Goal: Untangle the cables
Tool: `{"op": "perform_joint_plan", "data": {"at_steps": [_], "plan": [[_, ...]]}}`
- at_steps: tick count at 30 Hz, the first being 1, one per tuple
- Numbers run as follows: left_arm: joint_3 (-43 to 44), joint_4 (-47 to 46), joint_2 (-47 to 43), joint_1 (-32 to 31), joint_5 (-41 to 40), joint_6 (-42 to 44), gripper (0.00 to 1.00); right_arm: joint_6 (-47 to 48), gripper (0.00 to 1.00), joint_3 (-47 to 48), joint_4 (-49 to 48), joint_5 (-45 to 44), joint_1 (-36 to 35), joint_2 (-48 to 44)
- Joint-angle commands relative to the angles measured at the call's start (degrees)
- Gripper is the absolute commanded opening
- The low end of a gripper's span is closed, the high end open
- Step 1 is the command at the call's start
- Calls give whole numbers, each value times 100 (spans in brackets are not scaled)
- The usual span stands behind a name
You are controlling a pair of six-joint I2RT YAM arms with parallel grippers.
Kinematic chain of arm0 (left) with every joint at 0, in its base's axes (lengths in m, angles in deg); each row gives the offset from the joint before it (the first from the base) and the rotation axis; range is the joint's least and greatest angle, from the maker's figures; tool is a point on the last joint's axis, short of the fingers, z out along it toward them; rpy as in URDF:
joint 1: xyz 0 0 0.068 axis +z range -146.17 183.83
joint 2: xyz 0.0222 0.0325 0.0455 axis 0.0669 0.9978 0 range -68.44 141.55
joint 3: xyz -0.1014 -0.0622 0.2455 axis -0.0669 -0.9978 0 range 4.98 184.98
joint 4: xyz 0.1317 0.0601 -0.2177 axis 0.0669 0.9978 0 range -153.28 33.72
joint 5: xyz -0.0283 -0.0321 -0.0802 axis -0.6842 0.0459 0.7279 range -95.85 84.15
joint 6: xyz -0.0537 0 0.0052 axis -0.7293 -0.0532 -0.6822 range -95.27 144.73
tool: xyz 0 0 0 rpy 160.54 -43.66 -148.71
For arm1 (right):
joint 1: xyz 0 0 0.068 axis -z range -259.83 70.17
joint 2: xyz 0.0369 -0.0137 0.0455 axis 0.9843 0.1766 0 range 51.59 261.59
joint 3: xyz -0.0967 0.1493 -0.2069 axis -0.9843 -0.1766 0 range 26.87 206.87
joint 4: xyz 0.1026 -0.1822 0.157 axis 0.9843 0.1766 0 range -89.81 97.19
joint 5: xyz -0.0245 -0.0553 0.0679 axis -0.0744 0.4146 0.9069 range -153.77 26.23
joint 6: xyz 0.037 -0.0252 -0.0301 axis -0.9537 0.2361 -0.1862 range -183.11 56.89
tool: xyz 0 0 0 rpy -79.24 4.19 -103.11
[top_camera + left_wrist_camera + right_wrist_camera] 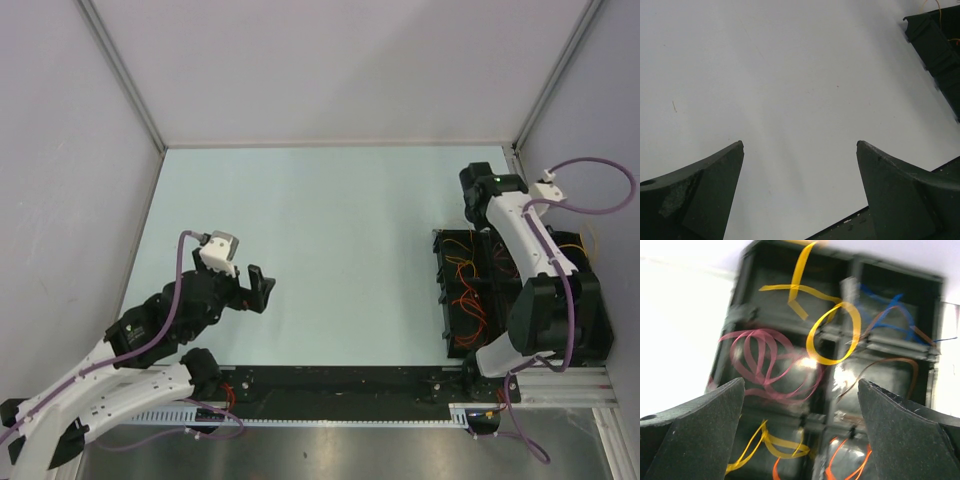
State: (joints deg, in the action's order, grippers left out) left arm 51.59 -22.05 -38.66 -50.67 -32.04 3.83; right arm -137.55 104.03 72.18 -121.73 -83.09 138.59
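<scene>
My right claw (pixel 801 382) hung open over cables (pixel 832 360) at 3 o'clock, poised to pick; left claw (pixel 800 145) open, idle.

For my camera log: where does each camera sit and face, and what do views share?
Top external: overhead, behind the robot, looking down on the table; left arm and right arm show.
Left wrist: faces bare table past the open left end effector; tray corner upper right.
Right wrist: looks down into the tray of cables past the open right end effector.
All three share the tray.
</scene>
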Motion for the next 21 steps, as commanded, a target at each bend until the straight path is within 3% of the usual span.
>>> {"op": "perform_joint_plan", "data": {"at_steps": [1, 13, 17, 20, 21], "plan": [[-11, -89, -104, 36, 44, 69, 100, 52, 100, 500, -176, -67, -674, 273], [-20, -89, -200, 27, 18, 60, 100, -379, 100, 3356, 1423, -691, -3047, 2496], [-20, -89, -201, 36, 18, 60, 100, 250, 100, 3919, 1275, -753, -3610, 2980], [-20, -89, -209, 36, 18, 60, 100, 945, 100, 3991, 626, -526, -3953, 3130], [-20, -98, -209, 36, 18, 52, 100, 1618, 100, 3921, 23, -446, -4014, 3113]]}}
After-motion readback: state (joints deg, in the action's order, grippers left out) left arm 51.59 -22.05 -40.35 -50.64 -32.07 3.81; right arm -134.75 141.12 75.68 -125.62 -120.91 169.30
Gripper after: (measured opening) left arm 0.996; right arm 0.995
